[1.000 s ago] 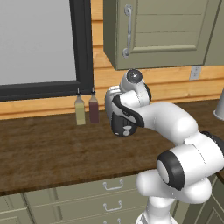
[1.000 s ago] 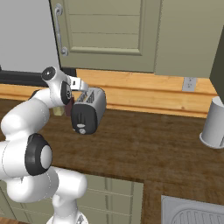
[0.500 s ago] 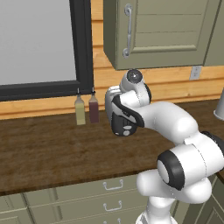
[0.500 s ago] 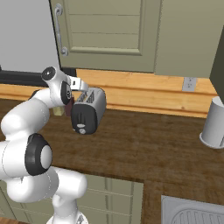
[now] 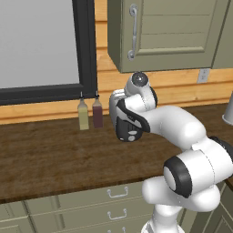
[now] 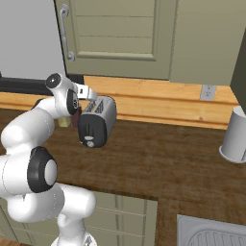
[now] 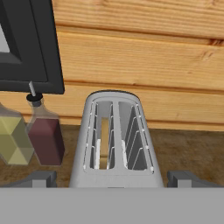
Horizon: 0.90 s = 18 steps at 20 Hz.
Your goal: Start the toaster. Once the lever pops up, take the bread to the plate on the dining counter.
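My fingertips [image 7: 43, 178] stand as wide apart as they go, one on each side of the toaster [image 7: 114, 139], and they hold nothing. Nothing has changed in the last second: my gripper [image 7: 114, 180] hangs in the same spot above the near end of the toaster, so I judge it is already started and I am waiting for the lever to pop up.

The toaster sits on the wooden counter [image 6: 158, 158] close to the back wall, just right of the two bottles [image 5: 89, 114]. Its long axis runs from near to far, black end panel [image 6: 90, 130] facing me, slots pointing up. The bread [image 7: 104, 142] stands on edge in the left slot. The lever [image 6: 88, 143] is low on that near panel, below my fingers.
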{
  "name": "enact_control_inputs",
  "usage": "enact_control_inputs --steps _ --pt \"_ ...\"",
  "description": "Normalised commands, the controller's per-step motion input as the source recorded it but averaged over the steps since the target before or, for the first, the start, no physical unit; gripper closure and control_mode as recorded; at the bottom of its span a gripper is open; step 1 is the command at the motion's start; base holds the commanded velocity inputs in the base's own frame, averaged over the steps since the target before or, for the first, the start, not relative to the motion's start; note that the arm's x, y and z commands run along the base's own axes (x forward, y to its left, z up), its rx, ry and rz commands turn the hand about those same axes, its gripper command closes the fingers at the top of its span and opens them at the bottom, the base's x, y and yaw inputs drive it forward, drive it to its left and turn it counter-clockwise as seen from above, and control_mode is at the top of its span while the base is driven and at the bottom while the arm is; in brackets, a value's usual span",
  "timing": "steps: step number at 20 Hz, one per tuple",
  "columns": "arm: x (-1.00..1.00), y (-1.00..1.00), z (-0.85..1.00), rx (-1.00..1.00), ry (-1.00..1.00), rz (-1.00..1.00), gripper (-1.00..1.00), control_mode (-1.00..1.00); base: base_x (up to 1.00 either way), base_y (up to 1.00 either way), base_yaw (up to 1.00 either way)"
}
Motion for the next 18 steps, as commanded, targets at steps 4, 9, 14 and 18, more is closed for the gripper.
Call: enact_control_inputs --steps 4,9,14,18 --pt "0.0 0.0 0.0 0.0 0.0 0.0 -1.0 -1.0 0.0 0.0 0.0" --pt "0.0 0.0 0.0 0.0 0.0 0.0 -1.0 -1.0 0.0 0.0 0.0" --pt "0.0 0.0 0.0 0.0 0.01 0.0 -1.0 -1.0 0.0 0.0 0.0" --pt "0.0 0.0 0.0 0.0 0.0 0.0 -1.0 -1.0 0.0 0.0 0.0"
